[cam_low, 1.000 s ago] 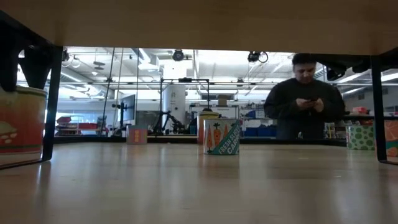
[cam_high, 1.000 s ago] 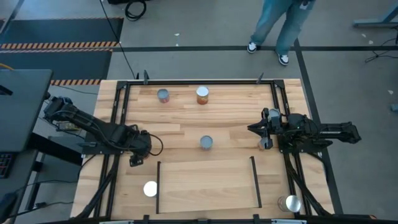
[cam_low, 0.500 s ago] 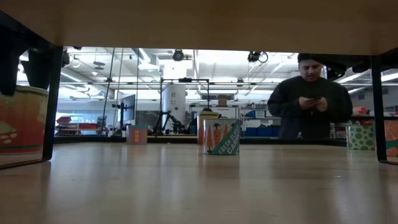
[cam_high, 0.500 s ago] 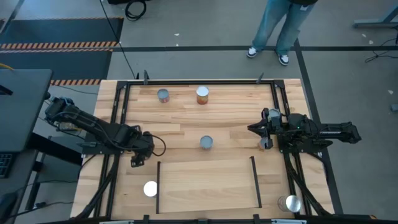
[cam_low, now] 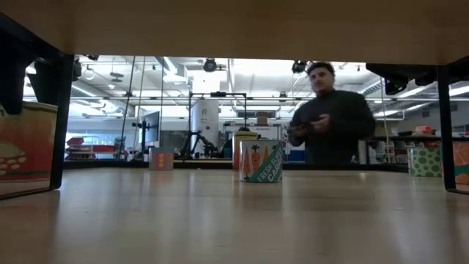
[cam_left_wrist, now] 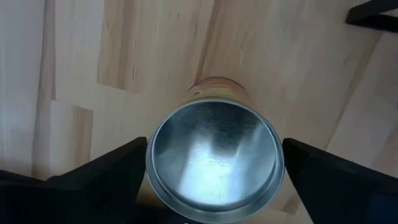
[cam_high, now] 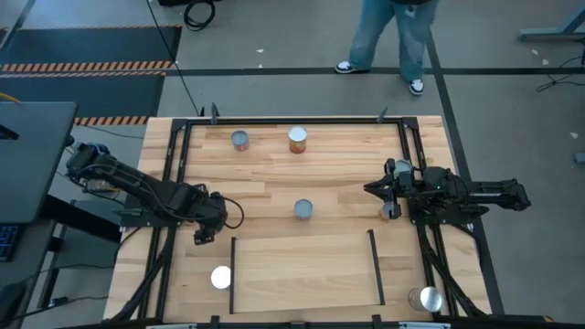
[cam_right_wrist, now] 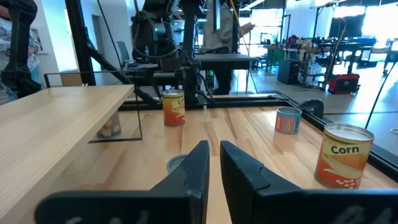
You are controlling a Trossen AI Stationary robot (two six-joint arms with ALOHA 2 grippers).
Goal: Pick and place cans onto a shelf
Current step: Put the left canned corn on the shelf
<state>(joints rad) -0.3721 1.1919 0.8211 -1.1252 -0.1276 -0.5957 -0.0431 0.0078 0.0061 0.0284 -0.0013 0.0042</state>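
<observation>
Cans stand upright on the tabletop [cam_high: 274, 178], none on the shelf [cam_high: 302, 270]: at the left my left gripper [cam_high: 203, 232] is spread wide about a silver-topped can [cam_left_wrist: 214, 160]. The centre can [cam_low: 261, 161] reads "FRESH", with carrots pictured. At the back, one can [cam_right_wrist: 344, 157] reads "Corn"; my right gripper [cam_high: 369, 189] is closed and empty near the right edge.

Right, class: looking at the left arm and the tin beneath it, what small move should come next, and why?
Probably close the left gripper on the can. Its fingers stand open on either side of the silver top without touching it, so the can is framed but not yet held, and it sits off the shelf.
</observation>
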